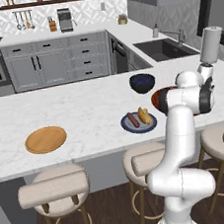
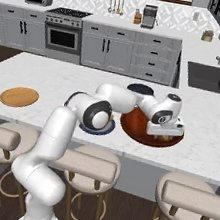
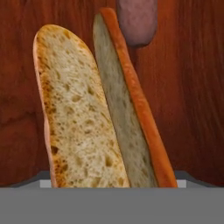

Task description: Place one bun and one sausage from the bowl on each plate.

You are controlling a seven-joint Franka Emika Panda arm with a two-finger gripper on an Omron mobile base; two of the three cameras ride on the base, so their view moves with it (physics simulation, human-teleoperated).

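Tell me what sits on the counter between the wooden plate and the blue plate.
Nothing: in the left base view, bare marble counter runs from the wooden plate to the blue plate, which carries a sausage and bun.

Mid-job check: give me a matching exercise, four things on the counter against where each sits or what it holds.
1 blue-grey plate
2 wooden plate
3 split bun
4 dark blue bowl

a in the red-brown bowl
b left end of the counter
c holds a golden bun and a sausage
d just beyond the blue-grey plate

Pairs: 1-c, 2-b, 3-a, 4-d
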